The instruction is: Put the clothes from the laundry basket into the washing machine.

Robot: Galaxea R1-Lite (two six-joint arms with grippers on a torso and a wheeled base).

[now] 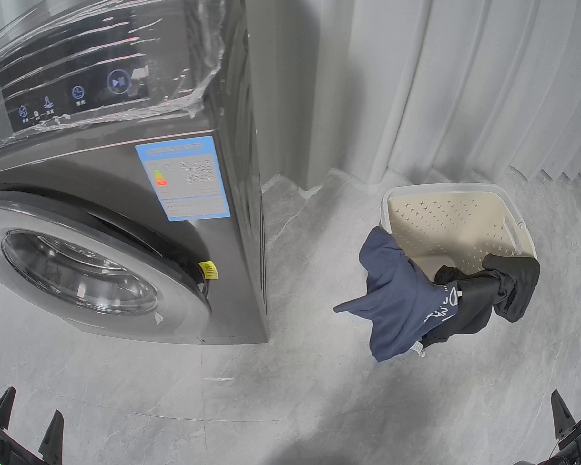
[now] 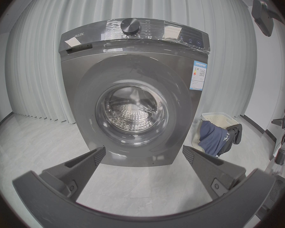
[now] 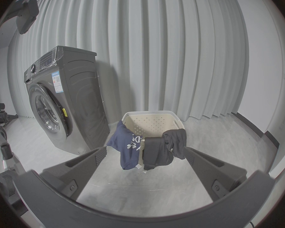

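Standing on the grey floor (image 1: 303,395), one washing machine (image 1: 239,182) takes up the 9 o'clock side of the head view, its single round glass door (image 1: 77,272) facing front. Whether that door is latched cannot be told. One blue label (image 1: 184,177) sits on the front panel and one small yellow tag (image 1: 208,270) at the door's 3 o'clock edge. At about 3 o'clock from the machine, well apart from it, stands one cream laundry basket (image 1: 458,192) before a white curtain (image 1: 465,66). Two garments hang over the basket's rim at its 7 o'clock side: one navy blue garment (image 1: 397,298) and one black garment (image 1: 490,292), touching each other. Two grippers sit low and near: the left gripper (image 1: 31,405) at 7 o'clock, the right gripper (image 1: 574,385) at 5 o'clock. Both have their jaws spread apart and hold nothing.
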